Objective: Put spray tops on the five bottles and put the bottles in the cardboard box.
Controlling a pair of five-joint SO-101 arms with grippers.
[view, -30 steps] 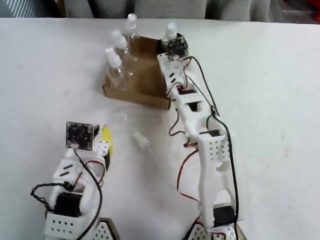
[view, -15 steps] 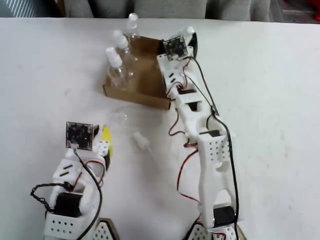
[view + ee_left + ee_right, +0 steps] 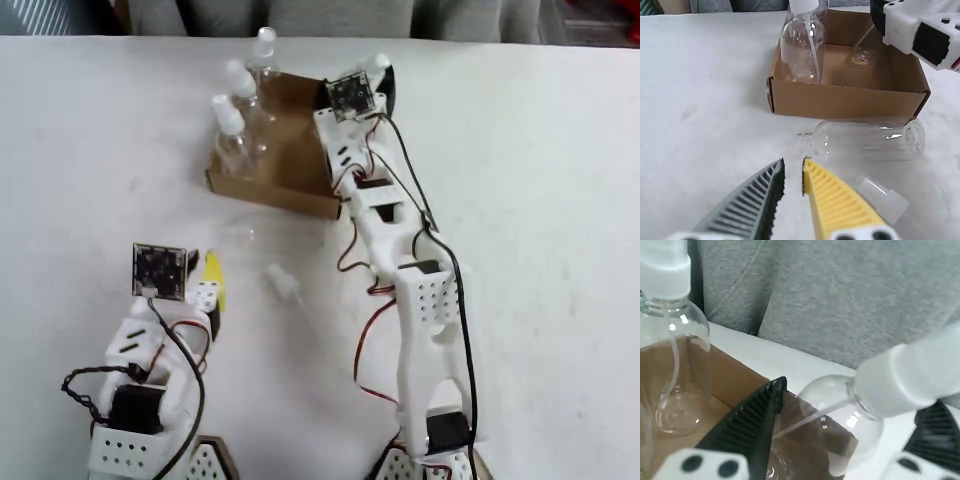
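The cardboard box (image 3: pixel 290 165) sits in the upper middle of the high view, on the white surface (image 3: pixel 540 200). Along the box's left side stand three bottles, each with a spray top: the first standing bottle (image 3: pixel 230 135) nearest the box's front wall, the second standing bottle (image 3: pixel 243 88) behind it, and the third standing bottle (image 3: pixel 264 52) at the far corner.

The right arm (image 3: pixel 400 250) stretches up the middle of the frame to the box's upper right corner. There the right claw (image 3: pixel 375 85) has the tilted bottle (image 3: pixel 840 425) within its span. This bottle also wears a spray top, and it leans over the box's corner (its white cap pokes out toward the frame's upper right). I cannot tell whether the claw is clamped on it or just brackets it.

The left arm (image 3: pixel 150 350) sits in the lower left of the frame. The left claw (image 3: pixel 792 172) is only a sliver apart, grey and yellow jaws nearly meeting, with nothing between them. Just beyond it the uncapped bottle (image 3: pixel 867 141) lies on its side on the surface, close to the box's front wall. The loose spray top (image 3: pixel 283 283) lies near it, toward the frame's lower middle.
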